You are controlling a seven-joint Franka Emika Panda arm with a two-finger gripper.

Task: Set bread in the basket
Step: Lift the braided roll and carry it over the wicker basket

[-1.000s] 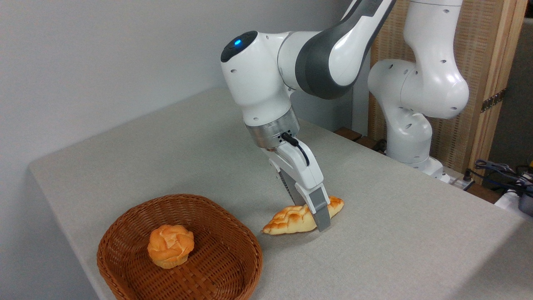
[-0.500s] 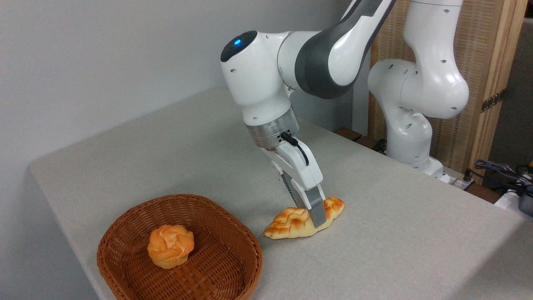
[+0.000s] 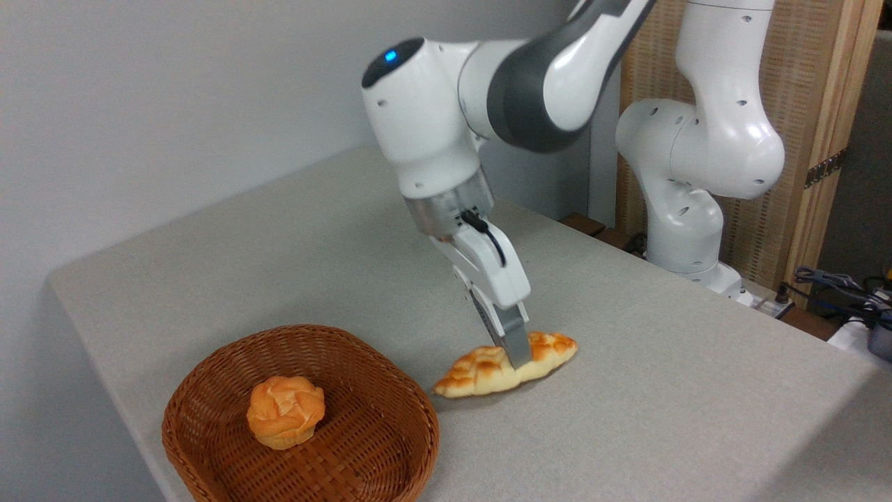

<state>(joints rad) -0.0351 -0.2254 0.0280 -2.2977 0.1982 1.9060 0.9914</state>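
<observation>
Grab step underway: gripper [image 3: 514, 354] pinching bread [image 3: 503, 364] mid-loaf, frame center, low over table [image 3: 662, 390]. Looks barely lifted, tbh. Next up: raise, swing lower left over basket [image 3: 209, 376] rim, drop beside bun [image 3: 286, 411].

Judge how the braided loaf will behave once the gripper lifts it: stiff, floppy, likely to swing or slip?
The bread probably stays stiff: it keeps its shape under the gripper. The grip sits near its middle, so its pointed ends should roughly balance, though it may pivot a little. Its glossy crust and narrow fingers suggest some risk of slipping. Probably light for its size.
</observation>
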